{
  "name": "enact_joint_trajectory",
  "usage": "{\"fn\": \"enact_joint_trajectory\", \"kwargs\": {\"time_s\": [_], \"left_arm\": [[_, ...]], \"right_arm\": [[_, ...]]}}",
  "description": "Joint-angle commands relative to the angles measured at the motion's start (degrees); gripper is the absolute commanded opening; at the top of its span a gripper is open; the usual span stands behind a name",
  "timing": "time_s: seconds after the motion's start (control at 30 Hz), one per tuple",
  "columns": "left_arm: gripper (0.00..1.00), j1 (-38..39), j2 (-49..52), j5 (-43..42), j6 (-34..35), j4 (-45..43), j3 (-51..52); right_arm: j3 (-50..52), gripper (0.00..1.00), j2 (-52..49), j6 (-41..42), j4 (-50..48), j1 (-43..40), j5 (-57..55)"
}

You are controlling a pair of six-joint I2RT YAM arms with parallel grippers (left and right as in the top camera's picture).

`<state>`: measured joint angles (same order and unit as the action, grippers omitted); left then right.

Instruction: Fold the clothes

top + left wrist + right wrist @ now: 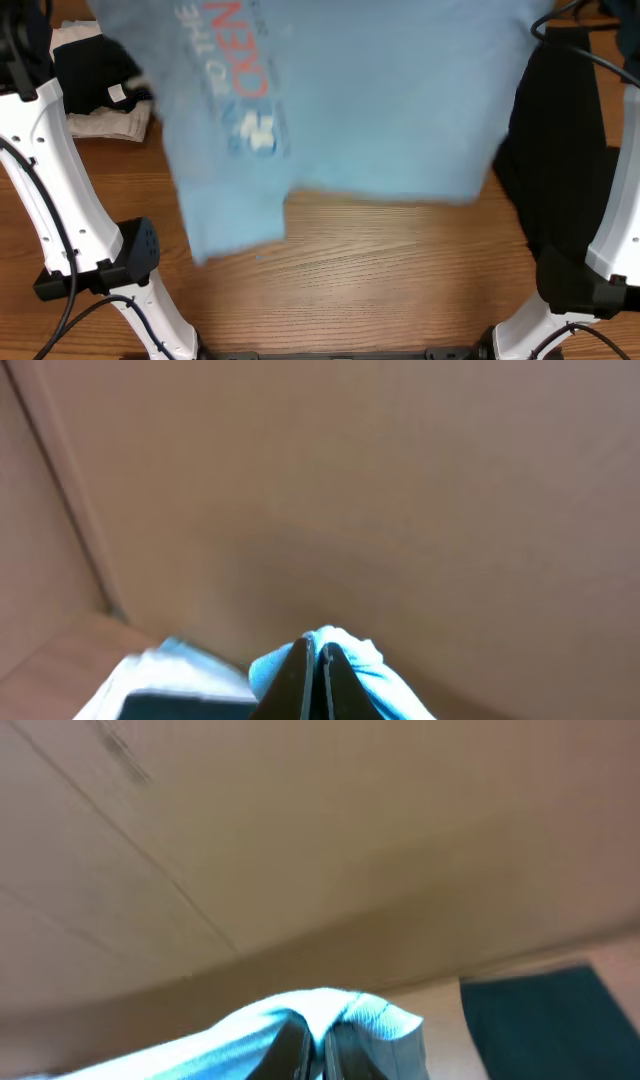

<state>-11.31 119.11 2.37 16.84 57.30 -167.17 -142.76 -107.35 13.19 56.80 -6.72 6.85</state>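
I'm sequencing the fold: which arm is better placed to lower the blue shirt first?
Left, slightly. The left gripper and right gripper both clamp the T-shirt, but its left side extends over bare table; the black garment lies on the right.

Right hand [318, 1058] at bottom edge, jaws pressed together on a bunched fold of blue shirt [330, 1008]. Shirt trails off to lower left. Dark cloth [545, 1020] lower right. Blurred tan surface [350, 840] behind.

Overhead: straight down on the wooden table [400, 260], arms [50, 190] at both sides. Wrist cams: close-up along left gripper [316, 675] and right gripper [322, 1045], facing brown panels [400, 480]. Shared: light blue T-shirt [380, 100].
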Motion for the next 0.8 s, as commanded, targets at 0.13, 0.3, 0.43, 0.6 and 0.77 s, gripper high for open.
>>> {"fn": "enact_joint_trajectory", "kwargs": {"time_s": [0.13,0.3,0.43,0.6,0.77], "left_arm": [[0.04,-1.0,-3.1,1.1,-1.2,-7.2,-1.7],[0.04,-1.0,-2.0,0.7,-3.7,-9.4,-1.6],[0.04,-0.9,-0.3,0.5,-4.6,-8.0,-0.8],[0.04,-0.9,3.6,-0.8,-4.7,-3.6,-0.5],[0.04,-0.9,4.2,-2.3,-4.4,0.2,-0.6]], "right_arm": [[-3.0,0.04,2.4,-2.2,-5.1,-1.0,-0.5],[-2.9,0.04,0.4,-2.8,-4.7,-1.2,-1.2],[-2.8,0.04,-2.3,-2.8,-2.6,-1.3,-1.2],[-2.8,0.04,-5.7,-2.8,1.7,-1.3,-1.1],[-2.8,0.04,-5.9,-2.8,3.4,-1.3,-0.7]]}}
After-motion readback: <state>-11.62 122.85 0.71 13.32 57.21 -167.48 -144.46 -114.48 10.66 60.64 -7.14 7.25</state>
